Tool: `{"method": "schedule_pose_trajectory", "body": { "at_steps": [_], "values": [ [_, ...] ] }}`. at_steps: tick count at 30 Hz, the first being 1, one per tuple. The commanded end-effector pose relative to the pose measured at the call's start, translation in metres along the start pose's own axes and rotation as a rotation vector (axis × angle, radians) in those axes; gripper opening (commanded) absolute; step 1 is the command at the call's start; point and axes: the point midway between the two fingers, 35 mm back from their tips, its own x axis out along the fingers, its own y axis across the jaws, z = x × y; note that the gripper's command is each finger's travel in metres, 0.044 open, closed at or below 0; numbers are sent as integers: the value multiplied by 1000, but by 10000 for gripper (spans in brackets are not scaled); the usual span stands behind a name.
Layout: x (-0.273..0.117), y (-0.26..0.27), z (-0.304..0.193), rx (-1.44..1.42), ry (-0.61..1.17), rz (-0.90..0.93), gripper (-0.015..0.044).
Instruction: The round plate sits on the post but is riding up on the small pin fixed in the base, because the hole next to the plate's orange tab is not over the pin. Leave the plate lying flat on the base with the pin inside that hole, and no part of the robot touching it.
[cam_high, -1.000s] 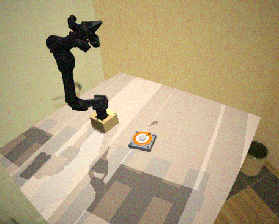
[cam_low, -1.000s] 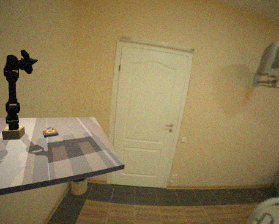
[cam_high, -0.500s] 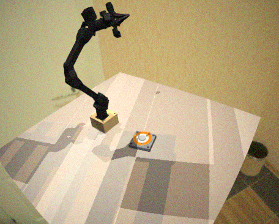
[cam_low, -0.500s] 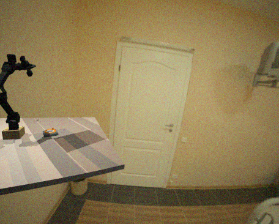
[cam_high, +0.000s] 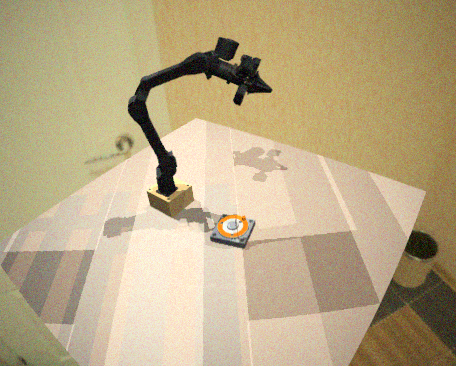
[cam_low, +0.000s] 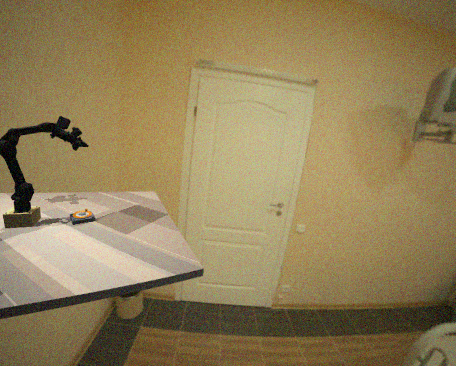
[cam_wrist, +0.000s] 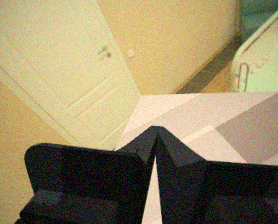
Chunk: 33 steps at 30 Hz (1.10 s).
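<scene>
the gripper (cam_high: 264, 88) hangs high above the base (cam_high: 232, 231), fingers pressed together on nothing. the round plate (cam_high: 232, 225) sits on the base, on the table near the arm's mount, untouched. whether it lies flat with the pin in its hole is too small to tell, so the task cannot be judged finished.
</scene>
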Motion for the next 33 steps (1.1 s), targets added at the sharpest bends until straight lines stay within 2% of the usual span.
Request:
{"method": "schedule_pose_trajectory", "body": {
  "at_steps": [1,4,7,10,12,18,25,33],
  "values": [
    [49,-47,-31,-65,143,-142,0],
    [71,-74,-48,-104,228,-210,0],
    [103,-135,-82,-157,404,-333,0],
    [118,-187,-115,-163,572,-407,0],
    [120,-201,-125,-155,624,-423,0],
    [109,-300,-204,-5,1024,-478,0],
    [109,-304,-211,6,1041,-477,0],
    [126,-318,-249,6,1041,-477,0]
  ]
}}
